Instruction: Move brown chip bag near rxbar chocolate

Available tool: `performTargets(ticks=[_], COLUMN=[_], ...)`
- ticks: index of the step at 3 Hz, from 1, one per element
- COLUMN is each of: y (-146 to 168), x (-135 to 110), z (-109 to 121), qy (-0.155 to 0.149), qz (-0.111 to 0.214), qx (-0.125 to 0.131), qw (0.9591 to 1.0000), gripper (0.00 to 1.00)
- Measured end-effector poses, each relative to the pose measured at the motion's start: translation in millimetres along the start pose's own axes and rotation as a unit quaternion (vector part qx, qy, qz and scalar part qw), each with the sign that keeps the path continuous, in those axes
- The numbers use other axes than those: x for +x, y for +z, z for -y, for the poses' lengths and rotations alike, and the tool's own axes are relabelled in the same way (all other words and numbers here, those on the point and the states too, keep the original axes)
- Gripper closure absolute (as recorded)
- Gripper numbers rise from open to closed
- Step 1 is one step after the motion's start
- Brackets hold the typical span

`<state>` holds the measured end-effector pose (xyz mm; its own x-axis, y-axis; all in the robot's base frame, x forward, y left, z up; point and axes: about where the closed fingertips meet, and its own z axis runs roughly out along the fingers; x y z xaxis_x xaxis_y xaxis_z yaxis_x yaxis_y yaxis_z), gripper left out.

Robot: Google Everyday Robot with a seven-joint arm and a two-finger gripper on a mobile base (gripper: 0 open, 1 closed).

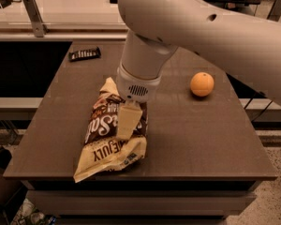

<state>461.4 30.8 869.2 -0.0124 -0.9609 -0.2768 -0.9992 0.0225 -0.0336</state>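
The brown chip bag (107, 137) lies on the brown table (201, 135), left of the middle and near the front edge. It has a dark brown middle with white lettering and cream ends. My gripper (127, 120) comes down from the big white arm (187, 22) and rests on the bag's middle, towards its right side. The rxbar chocolate (85, 54) is a small black bar at the table's far left corner, well apart from the bag.
A round orange fruit (202, 84) sits on the right part of the table. A pale counter (61, 13) with a metal post (33, 15) runs behind the table. The floor drops away at the table's front and sides.
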Motion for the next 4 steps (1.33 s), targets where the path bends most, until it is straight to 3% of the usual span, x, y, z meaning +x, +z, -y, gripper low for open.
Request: performTargets(ticks=[2, 4], y=[-63, -132], x=[17, 12], z=[47, 116], qy=[0.002, -0.025], qz=[-0.008, -0.001], qx=[0.07, 0.135], qw=[0.9975, 0.9905], gripper=[1.0, 1.0])
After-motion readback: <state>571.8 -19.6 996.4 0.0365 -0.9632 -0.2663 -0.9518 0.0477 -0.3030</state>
